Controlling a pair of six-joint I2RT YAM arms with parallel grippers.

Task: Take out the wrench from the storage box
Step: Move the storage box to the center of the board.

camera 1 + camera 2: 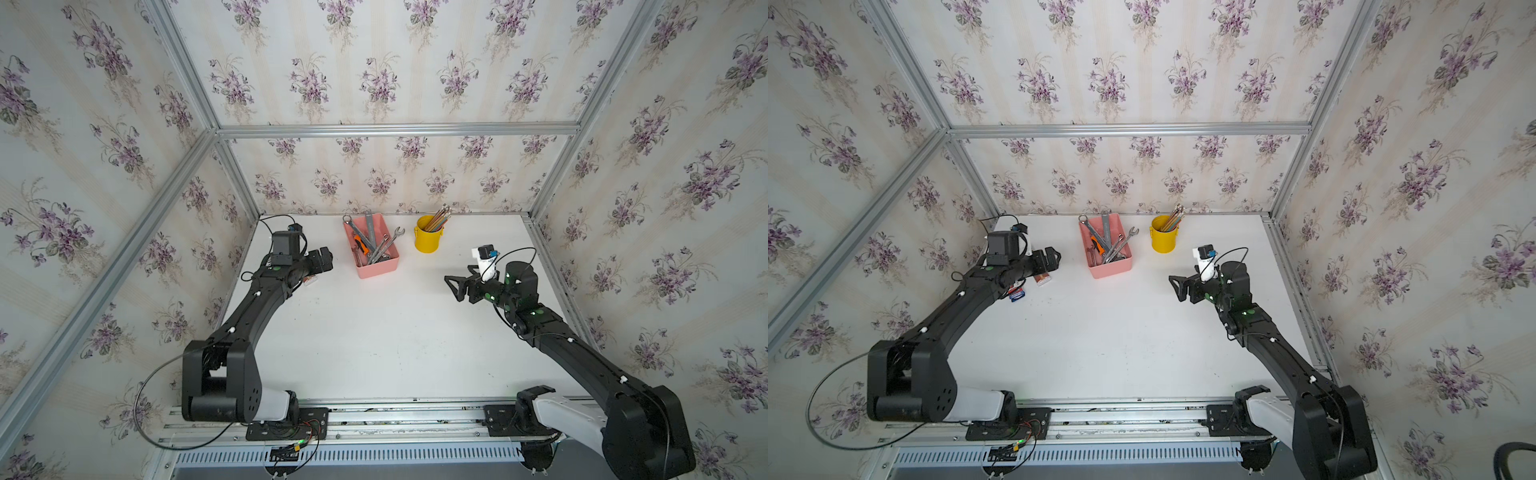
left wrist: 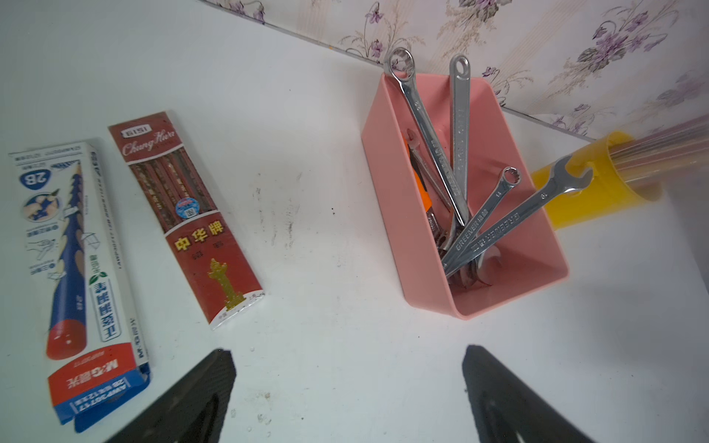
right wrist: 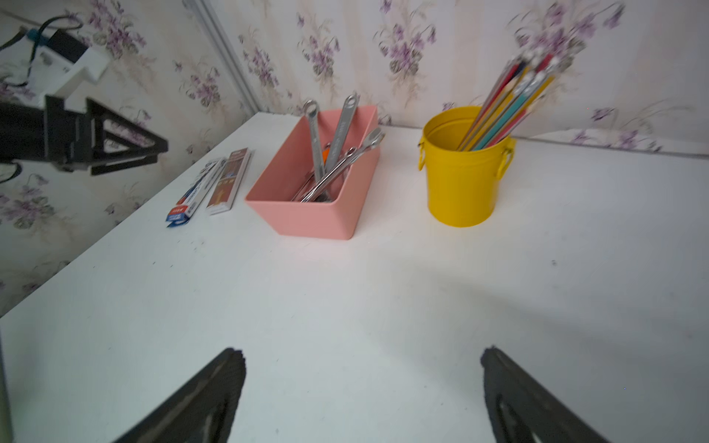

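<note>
Left gripper [image 2: 347,351] and right gripper [image 3: 362,351] are spread wide and empty. Wrenches [image 2: 426,130] jut past the storage box [image 2: 403,214] rim. Bare table [image 1: 374,340] lies between the grippers.

A robot test cell dressed as a home: silver aluminium frame bars [image 1: 395,130] hold flat panels of cream wallpaper printed with purple violets [image 1: 374,83] (the panels meet at the bars) around a plain white tabletop [image 1: 374,340]. Two black jointed robot arms [image 1: 249,311] stand on a slotted metal rail [image 1: 395,415] at its front edge.
</note>
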